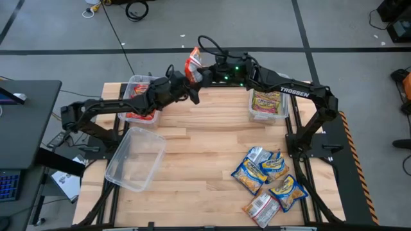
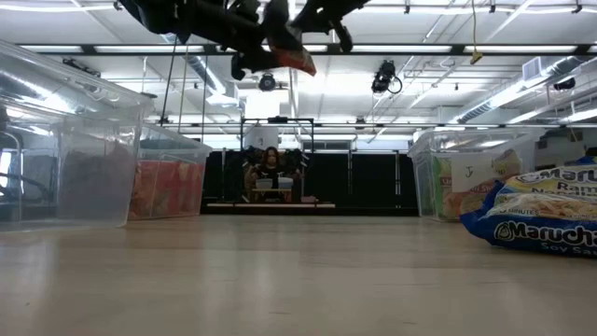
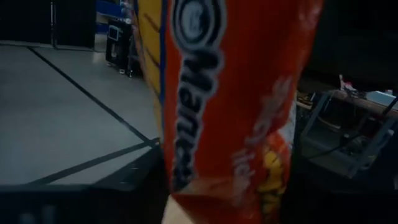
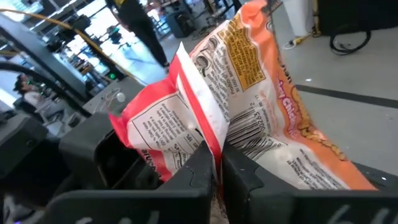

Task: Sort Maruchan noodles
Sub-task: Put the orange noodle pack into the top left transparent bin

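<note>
An orange-red Maruchan noodles packet (image 1: 192, 64) hangs high over the table's far edge, between my two arms. My right gripper (image 4: 218, 158) is shut on it and reaches in from the right (image 1: 204, 76). My left gripper (image 1: 191, 90) stands right beside the packet on its near-left side. In the left wrist view the packet's printed front (image 3: 230, 106) fills the picture. The low view shows the packet (image 2: 294, 58) far above the tabletop. Several blue-and-yellow packets (image 1: 270, 179) lie in a heap on the table at the near right. My right gripper pinches a raised red-and-white fold (image 4: 208, 134) on the packet's printed back between its two fingers (image 4: 193, 174). The fingers come nearly level from the table's right. The packet stands out beyond the fingertips, crumpled and lifted clear of the table.
A clear bin with red packets (image 1: 138, 96) stands at the far left. A clear bin with yellowish packets (image 1: 268, 104) stands at the far right. A third clear bin (image 1: 135, 159) lies tilted at the table's left edge. Bare wood (image 1: 199, 147) lies in the middle.
</note>
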Robot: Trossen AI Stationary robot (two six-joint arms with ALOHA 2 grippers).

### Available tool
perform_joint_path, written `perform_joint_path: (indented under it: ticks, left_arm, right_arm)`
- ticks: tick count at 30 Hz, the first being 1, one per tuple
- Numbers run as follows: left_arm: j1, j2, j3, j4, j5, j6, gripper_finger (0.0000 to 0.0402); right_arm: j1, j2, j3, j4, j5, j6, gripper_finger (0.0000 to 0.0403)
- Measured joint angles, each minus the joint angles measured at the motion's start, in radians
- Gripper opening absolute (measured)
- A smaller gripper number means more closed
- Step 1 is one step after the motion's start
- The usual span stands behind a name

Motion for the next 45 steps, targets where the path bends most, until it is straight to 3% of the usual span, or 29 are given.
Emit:
perform_joint_path:
  ticks: [4,7,11,17,22,26,29,33,37,45]
  left_arm:
    - [0.001,-0.004,0.019,-0.021,-0.005,-0.023,0.0153]
    - [0.001,-0.029,0.06,-0.173,-0.005,-0.025,0.0114]
    - [0.001,-0.088,0.136,-0.45,-0.022,-0.068,0.0109]
    - [-0.024,-0.215,0.209,-0.747,-0.208,-0.266,0.0114]
    - [-0.088,-0.325,0.212,-1.055,-0.395,-0.64,0.0105]
    - [-0.194,-0.37,0.213,-1.37,-0.577,-1.087,0.0105]
    - [-0.271,-0.368,0.213,-1.595,-0.643,-1.447,0.0104]
    - [-0.292,-0.322,0.211,-1.756,-0.595,-1.74,0.0104]
    - [-0.249,-0.287,0.211,-1.766,-0.459,-1.779,0.0103]
    - [-0.183,-0.296,0.211,-1.785,-0.285,-1.932,0.0103]
  right_arm:
    - [0.0,-0.001,0.0,0.011,-0.045,-0.019,0.0065]
    - [-0.001,-0.001,0.0,0.003,-0.068,-0.021,0.0096]
    - [-0.011,-0.015,0.0,-0.008,-0.079,-0.033,0.0142]
    - [-0.041,-0.098,0.0,-0.021,-0.06,-0.212,0.0196]
    - [-0.039,-0.181,0.0,-0.102,0.026,-0.307,0.0209]
    - [-0.038,-0.22,0.0,-0.188,0.067,-0.305,0.0209]
    - [-0.026,-0.236,0.0,-0.239,0.078,-0.282,0.0208]
    - [0.007,-0.237,0.0,-0.292,0.081,-0.214,0.0208]
    - [0.053,-0.24,0.0,-0.334,0.038,-0.167,0.0207]
    - [0.107,-0.273,0.0,-0.528,0.036,-0.102,0.0207]
